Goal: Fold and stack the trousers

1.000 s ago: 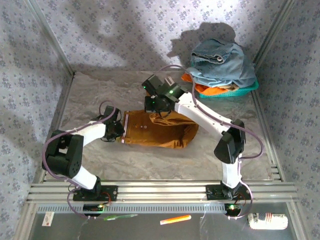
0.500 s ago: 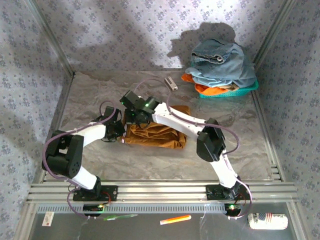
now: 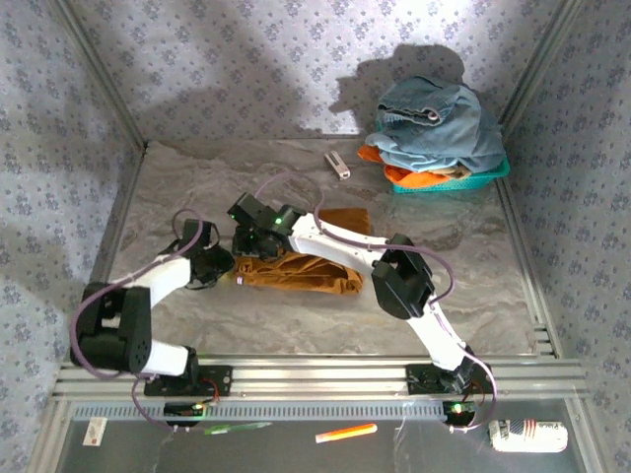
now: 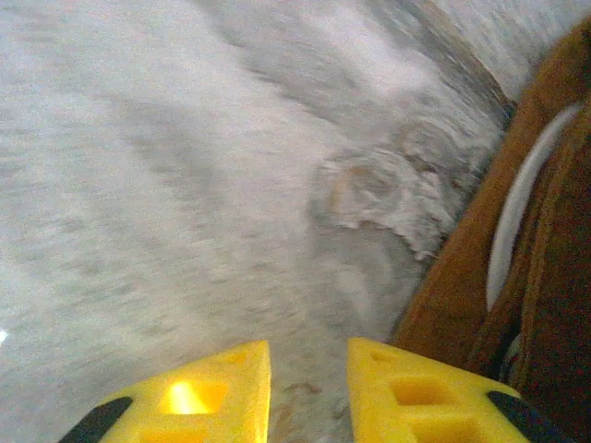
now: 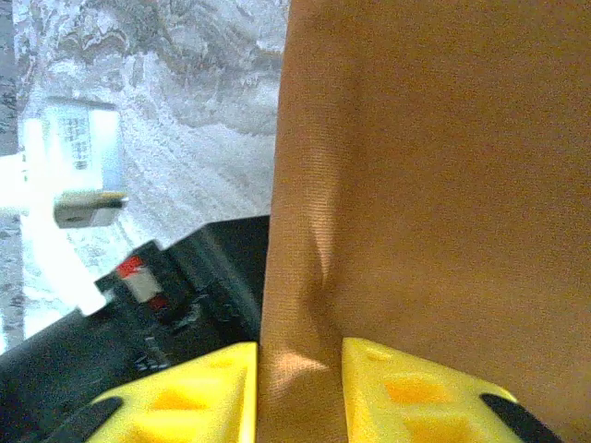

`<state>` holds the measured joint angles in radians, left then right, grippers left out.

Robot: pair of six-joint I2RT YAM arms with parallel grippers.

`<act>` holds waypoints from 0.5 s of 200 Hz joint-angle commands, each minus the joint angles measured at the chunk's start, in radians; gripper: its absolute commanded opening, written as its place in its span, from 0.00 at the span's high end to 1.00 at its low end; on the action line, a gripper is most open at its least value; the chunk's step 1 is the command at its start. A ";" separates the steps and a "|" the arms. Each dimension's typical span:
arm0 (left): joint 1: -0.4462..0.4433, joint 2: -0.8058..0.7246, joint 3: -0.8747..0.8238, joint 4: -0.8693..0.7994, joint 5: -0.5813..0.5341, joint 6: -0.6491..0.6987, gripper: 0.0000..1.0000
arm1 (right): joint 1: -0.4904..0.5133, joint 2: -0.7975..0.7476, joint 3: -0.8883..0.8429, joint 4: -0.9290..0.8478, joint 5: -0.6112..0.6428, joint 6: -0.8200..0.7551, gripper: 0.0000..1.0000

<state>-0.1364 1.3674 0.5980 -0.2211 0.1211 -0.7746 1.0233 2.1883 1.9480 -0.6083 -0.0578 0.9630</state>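
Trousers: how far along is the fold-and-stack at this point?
Done: the trousers lie folded into a compact bundle mid-table. In hand: the right gripper, jaws parted, straddles a fold edge; the left gripper is open over bare table beside them. Left: probably tidying or a last fold, then stacking.

The mustard-brown trousers (image 3: 301,274) lie folded into a rumpled, roughly rectangular bundle near the middle of the table (image 3: 177,197). Their long side runs left to right, with pale lining showing at the left end.
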 commanded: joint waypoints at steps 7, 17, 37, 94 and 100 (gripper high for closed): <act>0.034 -0.143 -0.006 -0.129 -0.041 -0.028 0.62 | 0.013 -0.143 -0.063 0.032 -0.036 0.004 0.57; 0.044 -0.192 -0.003 -0.165 -0.062 -0.030 0.56 | 0.012 -0.179 -0.076 0.023 -0.033 -0.006 0.56; 0.065 -0.278 0.015 -0.219 -0.087 -0.026 0.53 | 0.004 -0.266 -0.104 0.000 -0.007 -0.051 0.55; -0.055 -0.263 0.305 -0.341 -0.094 0.069 0.57 | -0.220 -0.640 -0.425 -0.061 0.096 -0.139 0.86; -0.089 -0.239 0.336 -0.336 -0.101 0.068 0.58 | -0.261 -0.666 -0.462 -0.050 0.080 -0.136 0.95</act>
<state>-0.1322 1.0782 0.7979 -0.5175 0.0387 -0.7490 0.8951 1.6070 1.6138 -0.6182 -0.0040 0.8631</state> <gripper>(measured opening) 0.438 0.200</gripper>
